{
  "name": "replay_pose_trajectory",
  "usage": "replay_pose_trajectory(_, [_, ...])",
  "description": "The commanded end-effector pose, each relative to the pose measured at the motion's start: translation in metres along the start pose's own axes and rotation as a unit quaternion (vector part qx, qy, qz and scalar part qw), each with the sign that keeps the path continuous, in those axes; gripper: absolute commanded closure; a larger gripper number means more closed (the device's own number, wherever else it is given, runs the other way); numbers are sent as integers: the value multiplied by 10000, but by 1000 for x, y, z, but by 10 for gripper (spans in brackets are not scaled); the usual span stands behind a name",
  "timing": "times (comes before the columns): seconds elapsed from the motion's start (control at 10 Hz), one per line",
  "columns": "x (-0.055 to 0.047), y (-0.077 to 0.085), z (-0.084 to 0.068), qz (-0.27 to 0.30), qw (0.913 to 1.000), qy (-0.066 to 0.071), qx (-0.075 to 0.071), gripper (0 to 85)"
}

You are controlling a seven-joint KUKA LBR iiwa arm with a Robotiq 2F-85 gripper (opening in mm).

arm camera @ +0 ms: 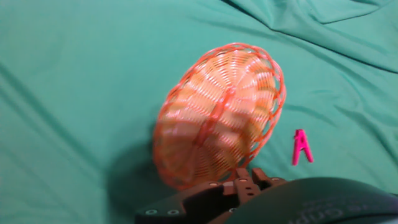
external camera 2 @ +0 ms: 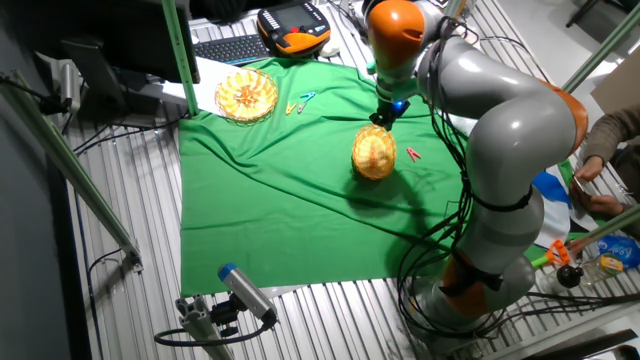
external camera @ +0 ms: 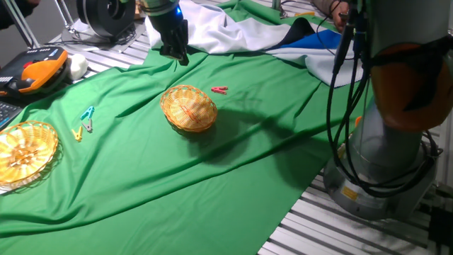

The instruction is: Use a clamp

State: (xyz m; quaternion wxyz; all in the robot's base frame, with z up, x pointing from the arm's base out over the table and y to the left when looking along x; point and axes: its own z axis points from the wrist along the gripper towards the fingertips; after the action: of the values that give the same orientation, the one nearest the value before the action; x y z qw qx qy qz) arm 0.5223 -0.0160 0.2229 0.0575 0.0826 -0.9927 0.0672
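Observation:
The clamp (external camera: 219, 90) (external camera 2: 412, 154) (arm camera: 302, 147) is a tiny red clip lying on the green cloth (external camera: 177, 184), just right of an upright wicker basket (external camera: 189, 108) (external camera 2: 373, 153) (arm camera: 217, 115). My gripper (external camera: 174, 54) (external camera 2: 381, 119) hangs above the cloth behind the basket, apart from the clamp. In the hand view its fingertips (arm camera: 242, 180) show at the bottom edge, pressed together with nothing between them.
A second wicker basket (external camera: 25, 152) (external camera 2: 246, 93) sits at the cloth's far end. A teal clip (external camera: 88, 113) and a yellow clip (external camera: 79, 132) lie near it. A teach pendant (external camera: 32, 74) and white-blue fabric (external camera: 233, 28) border the cloth. The robot base (external camera: 382, 163) stands on the table beside the cloth.

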Motion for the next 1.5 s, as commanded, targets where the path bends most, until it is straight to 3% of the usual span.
replay_pose_trajectory(0.0, [-1,-9,6,-2,10000,15,-16,510])
replay_pose_trajectory(0.4, [10,-57,36,-14,10000,-69,37,510])
replay_pose_trajectory(0.6, [14,-77,51,-136,9999,-68,-40,510])
replay_pose_trajectory(0.8, [17,-85,62,-144,9998,-91,-36,510])
replay_pose_trajectory(1.0, [14,-86,67,-187,9996,-177,-81,510])
replay_pose_trajectory(1.1, [14,-86,67,-225,9995,-162,-161,510])
replay_pose_trajectory(1.2, [14,-86,67,-308,9992,-97,-220,680])
replay_pose_trajectory(1.3, [14,-86,67,-340,9987,117,-356,850])
replay_pose_trajectory(1.4, [14,-86,67,-234,9990,241,-300,850])
